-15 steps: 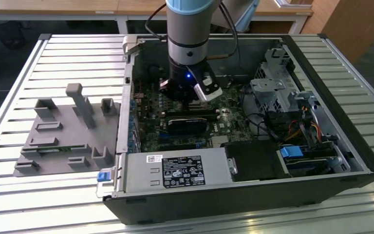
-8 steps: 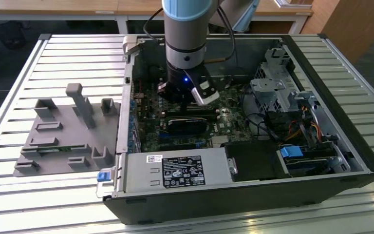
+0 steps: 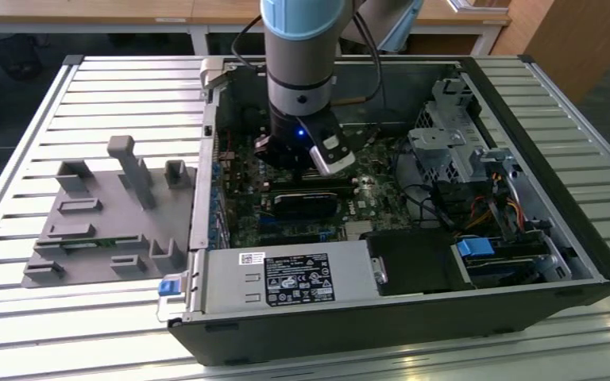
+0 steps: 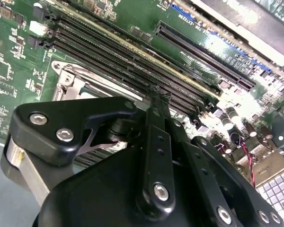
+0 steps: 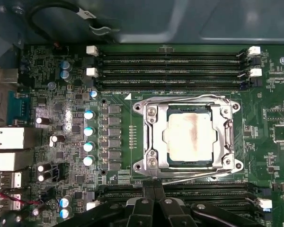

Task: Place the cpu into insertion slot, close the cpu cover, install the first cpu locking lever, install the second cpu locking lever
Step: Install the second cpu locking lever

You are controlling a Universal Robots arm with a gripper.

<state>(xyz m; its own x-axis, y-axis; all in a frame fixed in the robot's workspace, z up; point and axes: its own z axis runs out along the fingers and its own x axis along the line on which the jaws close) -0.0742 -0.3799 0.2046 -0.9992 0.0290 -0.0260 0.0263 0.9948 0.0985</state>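
Arm: reaching down into the open computer case point(image 3: 559, 238), gripper point(image 3: 296, 163) low over the green motherboard point(image 3: 283, 226).
Fingers: pressed together point(image 5: 155, 191), tips meeting in a narrow point in both wrist views, pinching nothing visible.
Cpu: pale silver-beige face point(image 5: 189, 135) already seated, lying flat in the insertion slot point(image 5: 169, 161), a brownish smear across its middle.
Cpu cover: silvery frame point(image 5: 151, 137) down flat around the chip, window centred over it, closed by the look of it.
Levers: thin wire lever point(image 5: 180, 99) along the far edge of the socket, another point(image 5: 180, 176) along the near edge just beside the fingertips; whether either is hooked under its catch, cannot tell.
Step in hand: judged to be lever work on the near side, since the closed tips hover right at that wire.
Doing it well: keep the tips narrow and closed, press on the wire itself and not the frame, push down then sideways under the catch, stay clear of the memory slots point(image 5: 170, 61) on either side.
Counter: slatted metal surface point(image 3: 93, 95), grey fixture block point(image 3: 104, 214) beside the case, untouched.
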